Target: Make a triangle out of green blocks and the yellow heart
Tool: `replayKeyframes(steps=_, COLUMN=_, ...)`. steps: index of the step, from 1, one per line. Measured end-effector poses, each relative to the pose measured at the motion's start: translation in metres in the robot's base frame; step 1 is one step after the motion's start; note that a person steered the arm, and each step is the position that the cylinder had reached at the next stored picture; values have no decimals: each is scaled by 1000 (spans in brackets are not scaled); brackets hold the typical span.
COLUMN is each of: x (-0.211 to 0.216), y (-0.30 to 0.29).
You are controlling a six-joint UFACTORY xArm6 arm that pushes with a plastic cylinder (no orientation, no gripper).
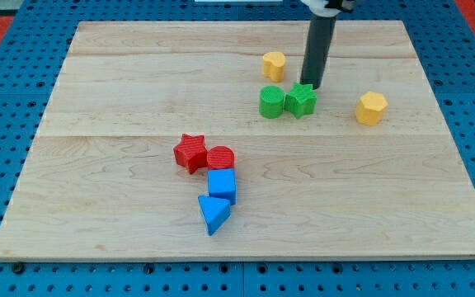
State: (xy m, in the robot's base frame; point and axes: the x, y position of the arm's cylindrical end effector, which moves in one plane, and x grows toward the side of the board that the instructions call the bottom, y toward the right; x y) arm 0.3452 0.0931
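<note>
A green star [301, 100] and a round green block [271, 101] sit side by side, touching, in the upper right part of the wooden board [122, 99]. A small yellow block [274, 65] lies just above and left of them; its shape looks heart-like but is hard to make out. A larger yellow hexagonal block [371, 108] lies to the right of the green pair. My tip [313, 87] is at the upper right edge of the green star, touching or nearly touching it.
A red star [190, 153] and a round red block [220, 158] sit together near the board's middle. A blue cube [222, 186] and a blue triangle [213, 214] lie just below them. Blue pegboard surrounds the board.
</note>
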Motion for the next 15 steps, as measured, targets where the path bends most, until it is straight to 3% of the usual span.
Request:
replayKeyframes(steps=1, x=-7, y=-48)
replayKeyframes(steps=2, x=12, y=-69)
replayKeyframes(steps=4, x=24, y=-76)
replayKeyframes(steps=6, x=14, y=-20)
replayKeyframes(steps=7, x=30, y=-7)
replayKeyframes(steps=10, x=50, y=-44)
replayKeyframes(steps=11, x=71, y=-7)
replayKeyframes(steps=12, x=105, y=-9)
replayKeyframes(steps=13, x=124, y=-64)
replayKeyframes(steps=15, x=96, y=-110)
